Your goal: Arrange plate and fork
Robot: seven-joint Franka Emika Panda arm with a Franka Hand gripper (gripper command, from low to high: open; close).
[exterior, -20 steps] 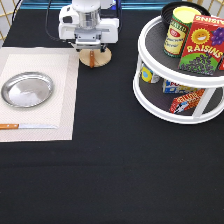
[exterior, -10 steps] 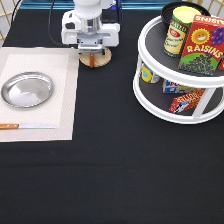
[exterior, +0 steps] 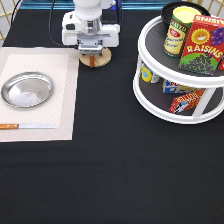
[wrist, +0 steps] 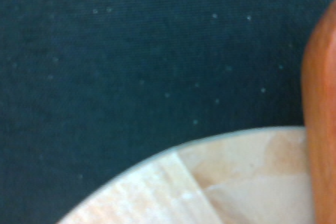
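The silver plate [exterior: 27,90] lies on a beige placemat [exterior: 65,105] at the exterior view's left. My gripper [exterior: 91,50] is at the exterior view's top, low over a light-wood disc [exterior: 100,60]. The fork's brown handle [exterior: 91,62] shows just under the hand on the disc. The rest of the fork is hidden by the hand. The wrist view shows the disc's edge [wrist: 225,185] and the brown handle [wrist: 322,90] close up against the black cloth.
A wooden-handled knife [exterior: 27,126] lies on the placemat below the plate. A white two-tier turntable rack [exterior: 175,75] stands at the exterior view's right, holding a can [exterior: 177,30], a raisins box [exterior: 202,45] and small packets.
The gripper has shifted only slightly over the wooden disc. The plate, knife and rack have not moved.
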